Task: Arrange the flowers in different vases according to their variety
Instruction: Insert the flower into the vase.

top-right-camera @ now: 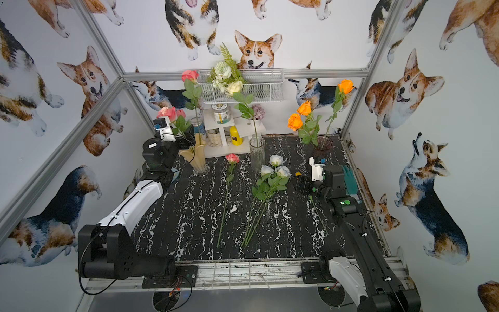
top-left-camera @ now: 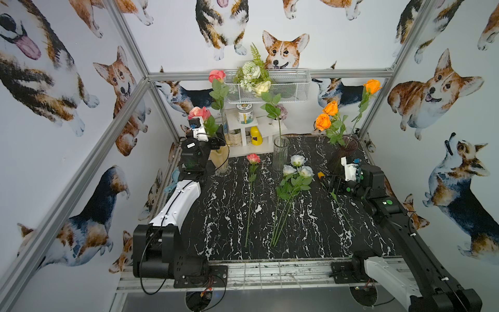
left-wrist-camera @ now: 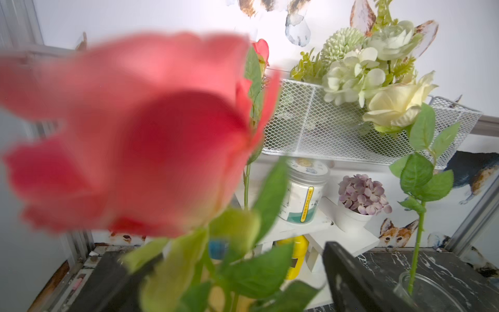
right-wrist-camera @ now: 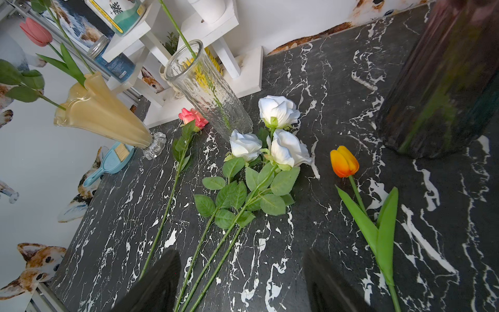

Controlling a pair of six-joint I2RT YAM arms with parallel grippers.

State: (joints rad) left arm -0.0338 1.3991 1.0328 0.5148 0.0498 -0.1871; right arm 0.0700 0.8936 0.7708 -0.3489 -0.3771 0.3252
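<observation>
My left gripper (top-left-camera: 216, 141) (left-wrist-camera: 232, 259) is open at the mouth of the creamy-yellow vase (top-left-camera: 220, 159) (right-wrist-camera: 102, 113). A pink rose (top-left-camera: 199, 113) (left-wrist-camera: 135, 135) stands in that vase with its stem between the spread fingers. The clear vase (top-left-camera: 280, 152) (right-wrist-camera: 210, 89) holds one cream rose (top-left-camera: 262, 87). Orange roses (top-left-camera: 326, 116) stand in the dark purple vase (top-left-camera: 343, 154) (right-wrist-camera: 437, 81). On the table lie a pink rose (top-left-camera: 253, 158) (right-wrist-camera: 192, 116), three white roses (top-left-camera: 297, 167) (right-wrist-camera: 278, 135) and an orange tulip (right-wrist-camera: 344, 162). My right gripper (top-left-camera: 328, 183) (right-wrist-camera: 241, 254) hovers open and empty beside the tulip.
A white shelf (top-left-camera: 251, 129) with jars and a yellow bottle stands at the back, under a wire basket (top-left-camera: 291, 86) holding the fern bouquet (top-left-camera: 252, 74). A small purple potted plant (left-wrist-camera: 361, 194) sits on the shelf. A blue dustpan (right-wrist-camera: 110, 162) lies to the left of the cream vase.
</observation>
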